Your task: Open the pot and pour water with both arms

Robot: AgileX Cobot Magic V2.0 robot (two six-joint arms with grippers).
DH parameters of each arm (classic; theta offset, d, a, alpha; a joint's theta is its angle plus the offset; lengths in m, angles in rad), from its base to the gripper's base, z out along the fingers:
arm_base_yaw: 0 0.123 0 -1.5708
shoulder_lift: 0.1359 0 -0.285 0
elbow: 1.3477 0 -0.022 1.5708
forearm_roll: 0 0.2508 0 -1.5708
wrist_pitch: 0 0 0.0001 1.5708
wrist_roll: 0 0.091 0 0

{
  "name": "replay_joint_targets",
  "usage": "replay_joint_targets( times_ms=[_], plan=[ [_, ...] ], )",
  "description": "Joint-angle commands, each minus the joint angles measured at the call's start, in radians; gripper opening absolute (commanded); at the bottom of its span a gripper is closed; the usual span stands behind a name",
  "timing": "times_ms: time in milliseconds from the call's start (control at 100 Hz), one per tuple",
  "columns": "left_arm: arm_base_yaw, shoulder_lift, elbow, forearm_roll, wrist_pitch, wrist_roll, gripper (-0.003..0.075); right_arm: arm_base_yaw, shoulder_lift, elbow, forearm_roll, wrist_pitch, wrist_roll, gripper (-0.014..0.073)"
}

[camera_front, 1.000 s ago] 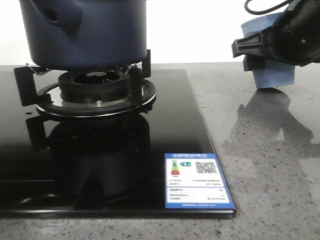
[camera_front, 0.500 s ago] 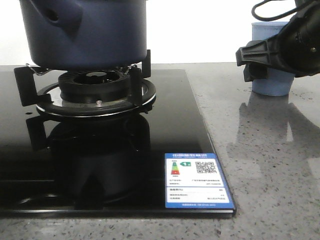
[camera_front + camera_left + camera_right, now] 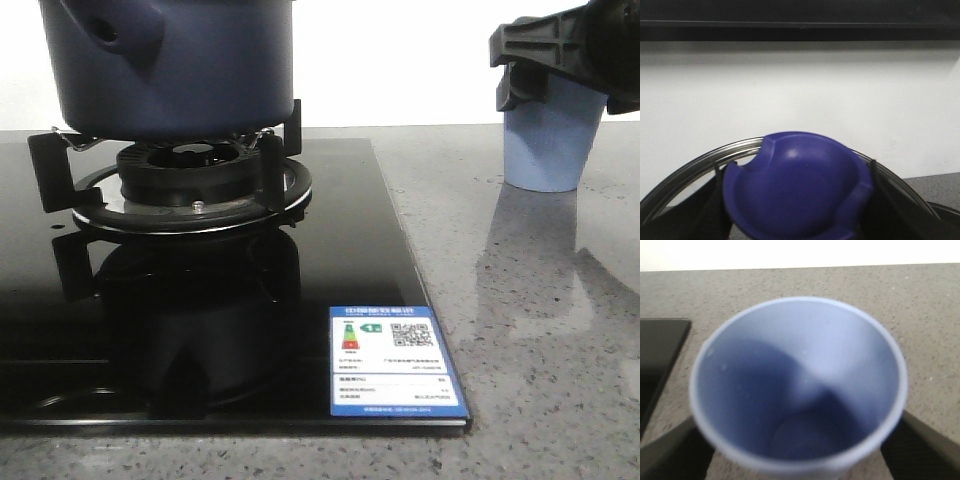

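The dark navy pot (image 3: pixel 170 65) sits on the burner at the back left, its handle stub with a round hole (image 3: pixel 108 35) facing me. Its top is out of view. My left gripper (image 3: pixel 795 212) is shut on the blue knob (image 3: pixel 795 185) of the lid, whose metal rim (image 3: pixel 690 167) arcs around it, held up in front of a white wall. The pale blue cup (image 3: pixel 545 140) stands upright on the counter at the right. My right gripper (image 3: pixel 555 60) is at its rim. From above, the cup (image 3: pixel 800 390) looks empty, with the fingers (image 3: pixel 925 440) spread on either side.
A black glass hob (image 3: pixel 350 260) covers the left and middle, with a burner and pan supports (image 3: pixel 190 180) under the pot and a blue energy label (image 3: pixel 395 365) at its front right corner. Grey speckled counter (image 3: pixel 530 330) lies to the right.
The cup went from tilted and lifted to standing upright on the counter. My right gripper has then risen along it to the rim. The pot has not moved.
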Motion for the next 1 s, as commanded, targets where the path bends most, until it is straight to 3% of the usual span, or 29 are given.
replay_joint_targets(
  times_ms=[0,250,510,730,990],
  plan=[
    [0.003,-0.026,-0.036,-0.005,-0.106,0.001,0.0347,-0.002,-0.053,0.009,-0.015,-0.005,0.000,0.0566],
    [0.003,-0.026,-0.036,-0.005,-0.110,0.001,0.0347,-0.002,-0.166,0.180,-0.010,0.008,0.000,0.0566],
    [-0.002,-0.026,-0.036,-0.049,-0.089,0.001,0.0347,-0.002,-0.453,0.263,-0.010,-0.080,0.000,0.0566],
    [-0.126,0.000,-0.036,-0.056,-0.069,0.001,0.0347,-0.002,-0.630,0.263,-0.017,-0.083,0.000,0.0566],
    [-0.278,0.081,-0.036,-0.054,-0.111,0.001,0.0347,-0.002,-0.666,0.263,-0.018,-0.092,0.000,0.0566]
  ],
)
